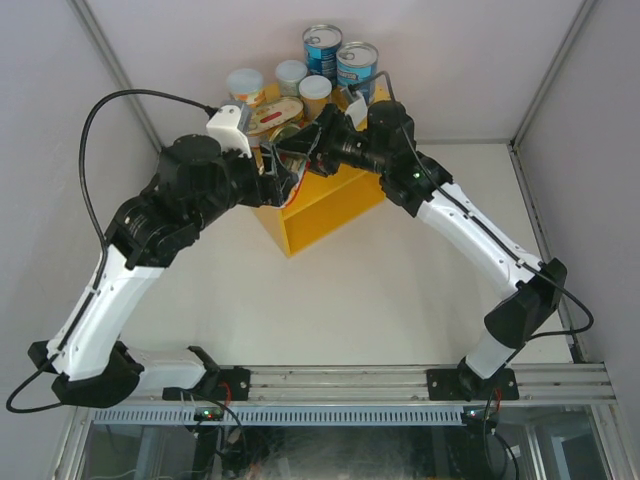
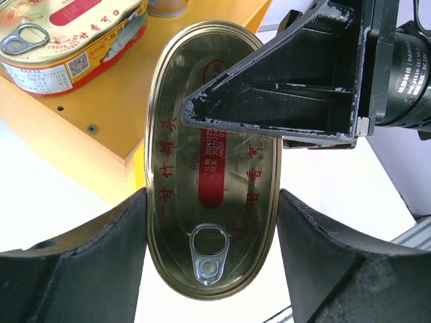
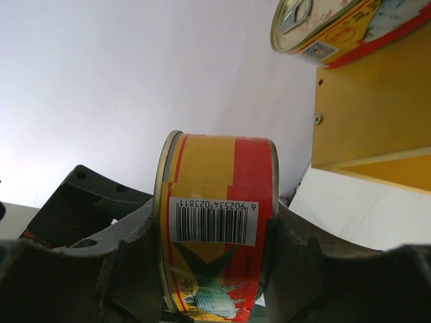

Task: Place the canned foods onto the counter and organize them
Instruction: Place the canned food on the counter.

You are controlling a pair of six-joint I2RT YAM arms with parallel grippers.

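your left gripper (image 2: 212, 222) and right gripper (image 3: 214, 262) both pinch the same oval tin (image 2: 215, 182) just beside a corner of the yellow counter (image 1: 335, 200), over the white bench (image 1: 330, 300). a second oval tin (image 1: 272, 113), three pale-lidded cans (image 1: 291, 75) and two blue cans (image 1: 357, 62) sit on the counter's top. pale panel walls (image 1: 60, 150) close in three sides.

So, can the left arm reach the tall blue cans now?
Probably not: the left gripper is shut on the oval tin, which the right gripper grips too; the blue cans stand beyond.
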